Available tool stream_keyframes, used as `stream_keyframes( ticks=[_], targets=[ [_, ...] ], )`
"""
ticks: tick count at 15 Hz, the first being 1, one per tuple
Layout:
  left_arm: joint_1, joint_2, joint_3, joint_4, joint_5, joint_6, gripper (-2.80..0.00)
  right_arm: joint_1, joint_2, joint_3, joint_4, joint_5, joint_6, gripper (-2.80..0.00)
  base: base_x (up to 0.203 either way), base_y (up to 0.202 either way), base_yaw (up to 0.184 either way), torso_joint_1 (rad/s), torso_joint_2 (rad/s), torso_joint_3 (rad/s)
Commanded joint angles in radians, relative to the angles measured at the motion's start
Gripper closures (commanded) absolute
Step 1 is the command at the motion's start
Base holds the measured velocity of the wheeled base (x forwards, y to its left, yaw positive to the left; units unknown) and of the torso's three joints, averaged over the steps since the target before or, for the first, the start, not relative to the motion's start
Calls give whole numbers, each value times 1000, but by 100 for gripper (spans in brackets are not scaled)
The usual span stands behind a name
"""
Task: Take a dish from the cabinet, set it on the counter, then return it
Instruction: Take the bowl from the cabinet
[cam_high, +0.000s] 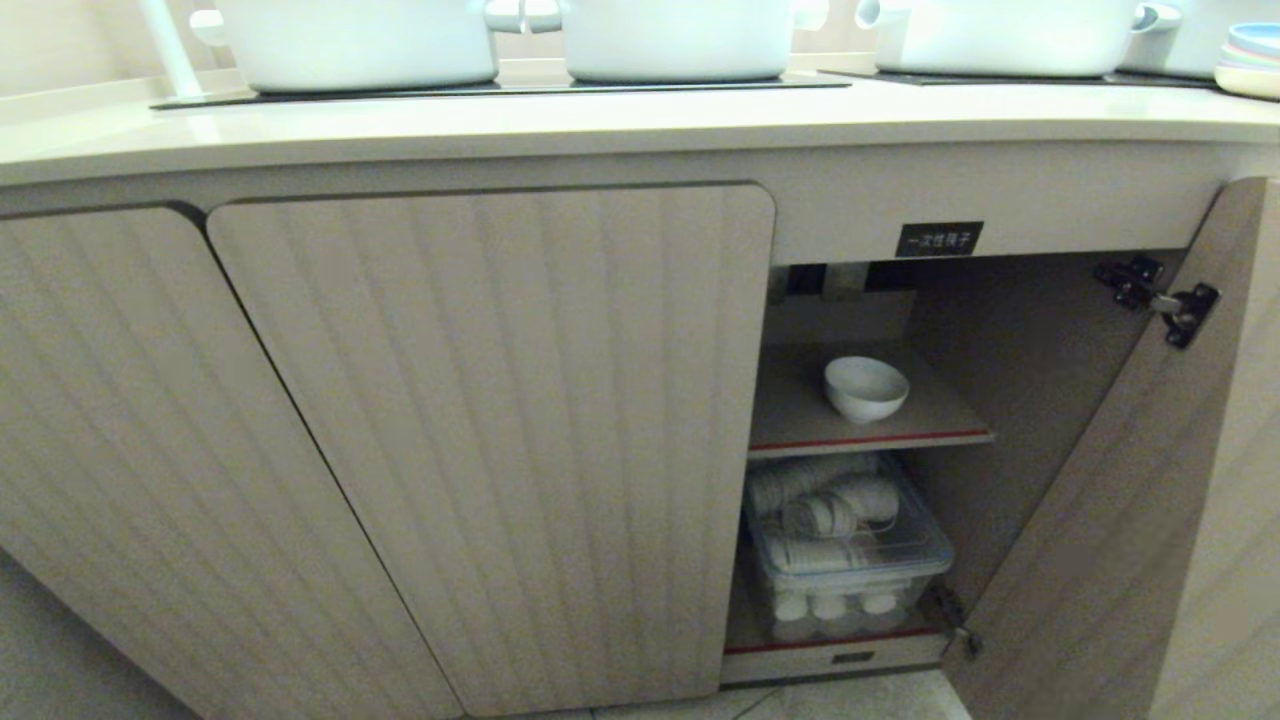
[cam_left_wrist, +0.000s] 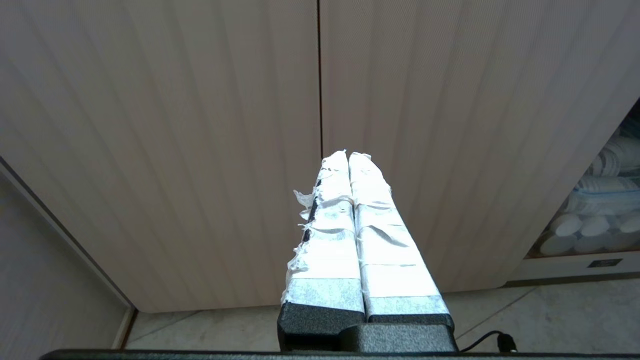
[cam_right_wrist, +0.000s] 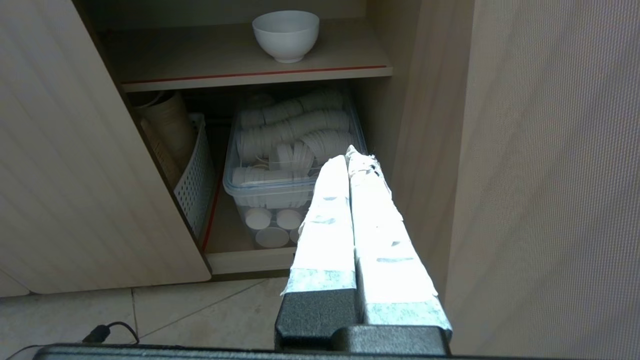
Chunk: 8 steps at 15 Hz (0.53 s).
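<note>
The small glossy white ceramic bowl is sitting on the cabinet's red-edged upper shelf; both taped grippers, left and right, are hanging closed, empty. Reaching in unopened risks knocking it backward.

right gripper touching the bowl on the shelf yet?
Apart. Right wrist view: the shut right gripper sits low, before the plastic bin, the dish untouched on the upper shelf.

Head looks down; wrists low, sharing the cabinet.

cabinet door swung open — shelf bare around dish | lower shelf — filled by tub
</note>
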Motion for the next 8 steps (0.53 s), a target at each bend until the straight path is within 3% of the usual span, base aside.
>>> stream_keyframes(
  ticks=[1,8],
  targets=[
    [0,0,0,-1,0,0,0,0,0,0,0,0,0,0,0,0,0,0,0,0],
    [0,0,0,-1,0,0,0,0,0,0,0,0,0,0,0,0,0,0,0,0]
  ],
)
